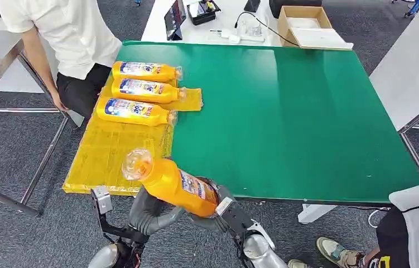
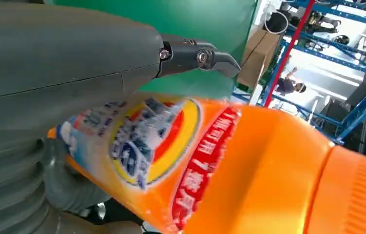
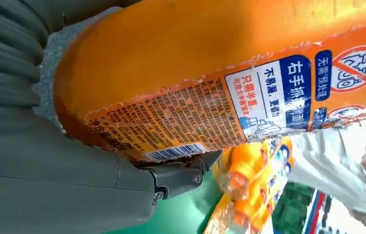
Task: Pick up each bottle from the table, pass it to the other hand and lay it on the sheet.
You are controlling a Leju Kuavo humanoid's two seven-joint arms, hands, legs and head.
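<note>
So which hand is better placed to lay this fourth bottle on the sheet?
The left hand. It sits under the orange detergent bottle on the side nearest the yellow sheet, where three bottles already lie. The right hand is at the bottle's base, farther away.

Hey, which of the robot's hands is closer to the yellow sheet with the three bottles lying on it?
Left. The left hand sits just below the yellow sheet near edge; the right hand is farther right, below the green table. Both touch the orange bottle.
</note>
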